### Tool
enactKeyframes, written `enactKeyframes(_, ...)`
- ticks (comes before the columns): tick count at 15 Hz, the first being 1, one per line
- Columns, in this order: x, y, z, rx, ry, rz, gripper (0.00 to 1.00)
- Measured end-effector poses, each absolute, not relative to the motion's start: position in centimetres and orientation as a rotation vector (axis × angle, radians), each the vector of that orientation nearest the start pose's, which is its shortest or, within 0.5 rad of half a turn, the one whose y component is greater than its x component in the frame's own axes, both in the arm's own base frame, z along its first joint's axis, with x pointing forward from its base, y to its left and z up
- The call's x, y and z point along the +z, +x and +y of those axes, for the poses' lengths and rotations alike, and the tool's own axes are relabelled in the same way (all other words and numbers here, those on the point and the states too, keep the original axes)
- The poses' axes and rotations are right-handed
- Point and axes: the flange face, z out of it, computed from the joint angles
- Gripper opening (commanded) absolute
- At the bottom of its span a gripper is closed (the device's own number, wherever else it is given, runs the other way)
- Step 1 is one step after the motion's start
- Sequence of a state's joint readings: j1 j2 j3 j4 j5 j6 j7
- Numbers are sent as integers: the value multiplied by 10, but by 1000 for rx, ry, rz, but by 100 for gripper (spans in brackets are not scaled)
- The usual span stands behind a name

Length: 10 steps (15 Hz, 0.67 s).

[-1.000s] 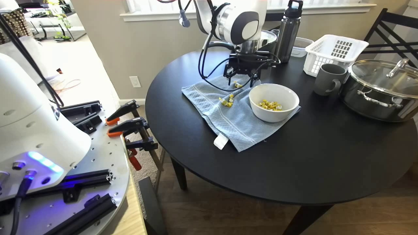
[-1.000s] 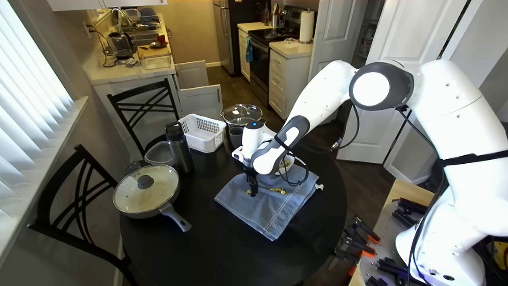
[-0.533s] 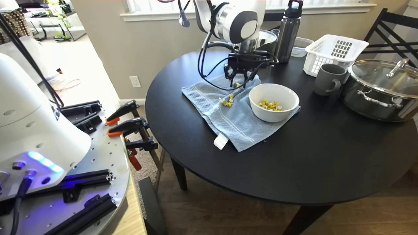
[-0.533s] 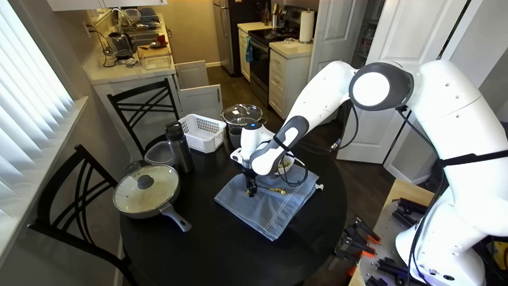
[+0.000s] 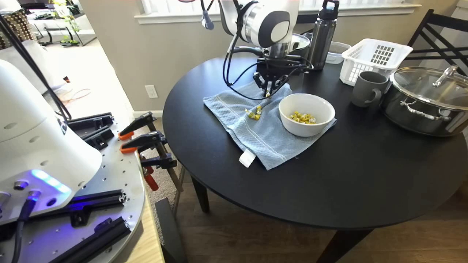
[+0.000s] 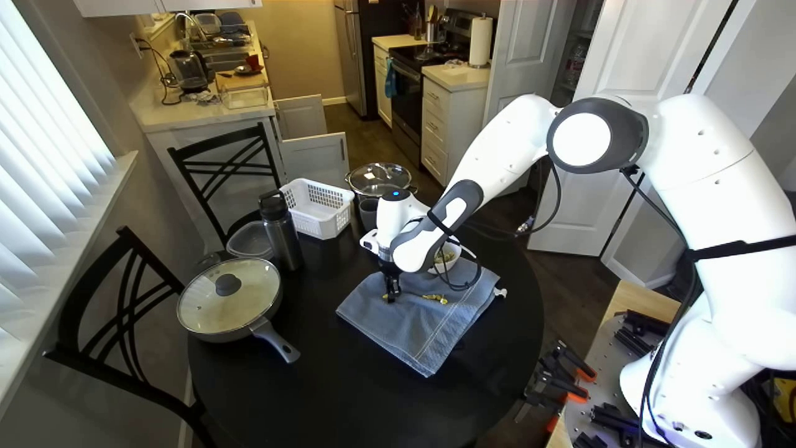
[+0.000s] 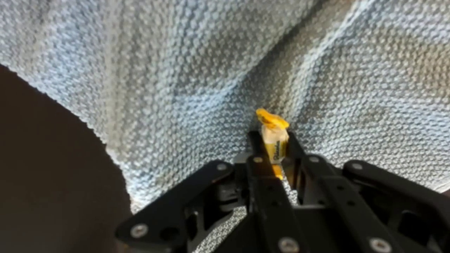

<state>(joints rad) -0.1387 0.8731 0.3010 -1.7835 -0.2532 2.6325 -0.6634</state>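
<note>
Gripper (image 7: pixel 275 140): narrowed, a wrapped candy (image 7: pixel 276 146) held between its tips.
Towel (image 5: pixel 270 140): spread beneath wrapped candy.
Loose candies (image 5: pixel 255 115): laid at seven o'clock from gripper, in an exterior view.
White bowl (image 5: pixel 300 129): set at four o'clock, same view.

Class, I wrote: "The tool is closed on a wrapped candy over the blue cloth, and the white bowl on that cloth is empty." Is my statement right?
Not quite: the white bowl isn't empty; an exterior view shows yellow candies inside. The tool is closed on a wrapped candy over the blue cloth, as stated.
</note>
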Motion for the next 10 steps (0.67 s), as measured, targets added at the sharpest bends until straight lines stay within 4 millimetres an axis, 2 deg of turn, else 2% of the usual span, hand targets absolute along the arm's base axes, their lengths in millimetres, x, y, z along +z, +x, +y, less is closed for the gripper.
enactKeyframes(3,87,634,101,-89,-2719,-1371,4)
enactKeyframes(5,95,637,101,-108,-2723,-1368,4)
enactKeyframes(10,140,636,102,-163,-2740,-1350,4)
